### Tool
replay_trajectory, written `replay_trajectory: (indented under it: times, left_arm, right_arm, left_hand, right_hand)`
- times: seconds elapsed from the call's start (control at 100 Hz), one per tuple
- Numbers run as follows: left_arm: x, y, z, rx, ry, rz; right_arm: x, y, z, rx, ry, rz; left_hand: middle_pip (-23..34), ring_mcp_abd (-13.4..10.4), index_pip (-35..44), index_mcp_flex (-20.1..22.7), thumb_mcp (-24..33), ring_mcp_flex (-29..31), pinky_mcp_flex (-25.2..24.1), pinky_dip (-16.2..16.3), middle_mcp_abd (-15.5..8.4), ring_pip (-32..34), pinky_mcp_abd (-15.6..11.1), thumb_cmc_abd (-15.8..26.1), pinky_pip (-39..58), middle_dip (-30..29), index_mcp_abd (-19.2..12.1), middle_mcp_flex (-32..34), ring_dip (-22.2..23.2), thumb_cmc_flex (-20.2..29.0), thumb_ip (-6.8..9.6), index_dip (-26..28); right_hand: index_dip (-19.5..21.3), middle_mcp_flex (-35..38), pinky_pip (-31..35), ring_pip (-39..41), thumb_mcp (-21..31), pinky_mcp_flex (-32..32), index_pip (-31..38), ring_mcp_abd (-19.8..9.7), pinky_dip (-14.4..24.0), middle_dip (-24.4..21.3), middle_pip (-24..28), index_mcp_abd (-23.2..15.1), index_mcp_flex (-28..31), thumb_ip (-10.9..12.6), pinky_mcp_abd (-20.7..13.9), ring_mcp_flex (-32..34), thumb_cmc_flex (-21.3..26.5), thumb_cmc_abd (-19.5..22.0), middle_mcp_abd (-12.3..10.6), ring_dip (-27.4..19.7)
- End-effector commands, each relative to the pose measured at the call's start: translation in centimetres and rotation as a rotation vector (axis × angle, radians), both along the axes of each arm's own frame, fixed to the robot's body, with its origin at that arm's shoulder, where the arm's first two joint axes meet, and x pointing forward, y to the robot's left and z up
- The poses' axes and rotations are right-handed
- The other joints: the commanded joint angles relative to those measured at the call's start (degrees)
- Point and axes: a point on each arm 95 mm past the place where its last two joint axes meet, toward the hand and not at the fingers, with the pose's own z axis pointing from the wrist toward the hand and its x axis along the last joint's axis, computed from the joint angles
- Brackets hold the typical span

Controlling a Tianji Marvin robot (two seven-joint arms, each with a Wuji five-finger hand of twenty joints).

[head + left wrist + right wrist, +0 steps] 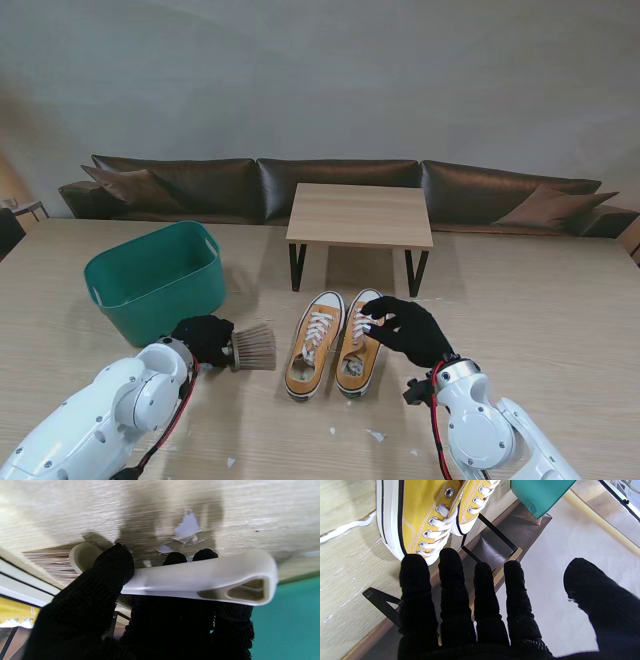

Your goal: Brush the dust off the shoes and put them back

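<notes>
On the desk (560,330), yellow white-laced shoes (332,343) lie paired; left robot hand (203,338) grips the brush (255,346), right robot hand (408,328) hovers spread, holding nothing.

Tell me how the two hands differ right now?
The left hand is shut on the brush, beside the green basket; the right hand holds nothing, fingers apart. The left hand hangs left of the shoes; the right hand reaches over the right shoe. Both wear black gloves.

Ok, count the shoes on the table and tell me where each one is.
2. The left shoe lies beside the brush, which the left robot hand holds. The right shoe lies against it, under the open right robot hand. None looks hidden.
</notes>
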Motion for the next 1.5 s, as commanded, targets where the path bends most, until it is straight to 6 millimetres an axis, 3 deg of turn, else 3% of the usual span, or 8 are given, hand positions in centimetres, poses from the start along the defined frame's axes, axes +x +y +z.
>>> replay_trajectory:
  times: [0.0,0.14,0.22,0.44,1.03,1.49]
  left_arm:
    - [0.0,-0.7,0.5,-0.018,0.022,-0.004]
    - [0.1,-1.0,1.1,-0.084,0.028,0.019]
    - [0.1,-1.1,1.5,-0.121,0.015,0.033]
    - [0.0,-1.3,2.3,-0.198,0.003,0.067]
    - [-0.8,-1.5,5.7,-0.42,-0.053,0.124]
    - [1.0,-6.7,6.3,-0.578,0.011,0.1]
  right_arm:
    - [-0.3,0.4,-0.4,-0.001,0.022,0.017]
    - [-0.3,0.4,-0.5,-0.001,0.031,0.026]
    - [-0.3,0.4,-0.5,-0.002,0.033,0.028]
    - [-0.3,0.4,-0.6,-0.002,0.037,0.029]
    - [-0.4,0.5,-0.8,-0.006,0.053,0.04]
    - [0.2,0.1,-0.8,-0.008,0.053,0.012]
  left_hand:
    - [-0.2,-2.7,8.2,2.9,7.0,5.6,2.8,-1.5,0.2,6.2,0.5,-0.8,3.5,1.0,-4.4,2.4,2.2,7.2,0.19,1.5]
    - [-2.0,-5.9,8.5,4.1,8.2,5.7,5.3,-2.6,0.3,11.1,1.0,-2.4,2.5,1.5,-4.6,3.2,3.3,7.9,0.3,-0.4]
    - [-3.4,-6.2,9.4,4.7,8.8,5.8,6.4,-3.2,0.1,11.4,1.1,-3.6,2.3,1.5,-5.0,4.0,2.2,8.1,0.19,-3.7]
    - [-5.9,-6.2,14.5,6.1,9.8,5.9,9.3,-4.1,0.2,13.1,2.0,-6.0,2.6,1.0,-5.3,5.2,0.2,9.2,0.23,-19.2]
    - [-5.8,-5.8,14.7,6.9,9.1,6.0,10.3,-4.1,1.2,14.9,2.0,-6.8,2.8,0.7,-4.1,5.8,-0.3,10.3,-0.02,-21.0]
    - [-5.8,-5.6,14.2,7.1,8.3,5.9,10.1,-3.8,1.8,15.2,3.4,-6.6,2.9,0.5,-3.1,5.9,-0.6,10.7,0.04,-21.4]
  right_hand:
    - [-1.1,0.5,0.0,0.8,0.2,-14.9,0.6,0.3,0.7,-0.6,0.1,0.3,-1.6,1.5,0.9,1.5,-1.3,1.6,0.7,0.4]
    - [-1.3,0.4,0.1,0.8,0.2,-14.9,0.6,0.3,0.7,-0.6,0.1,0.3,-1.8,1.6,0.9,1.5,-1.3,1.9,0.7,0.4]
    - [-1.3,0.4,0.1,0.8,0.2,-14.9,0.7,0.3,0.7,-0.6,0.2,0.4,-1.9,1.6,0.9,1.5,-1.3,2.0,0.7,0.4]
    - [-1.4,0.4,0.2,0.9,0.2,-14.8,0.9,0.3,0.6,-0.7,0.2,0.5,-1.8,1.6,0.9,1.4,-1.4,2.3,0.9,0.4]
    - [-1.7,0.2,0.3,0.9,0.1,-15.0,1.0,0.4,0.6,-0.7,0.3,0.5,-2.0,1.7,0.8,1.3,-1.5,2.7,0.9,0.3]
    - [-1.8,0.3,0.3,0.9,0.2,-15.0,1.0,0.5,0.5,-0.8,0.3,0.7,-1.7,1.8,0.9,1.2,-1.6,2.9,0.9,0.3]
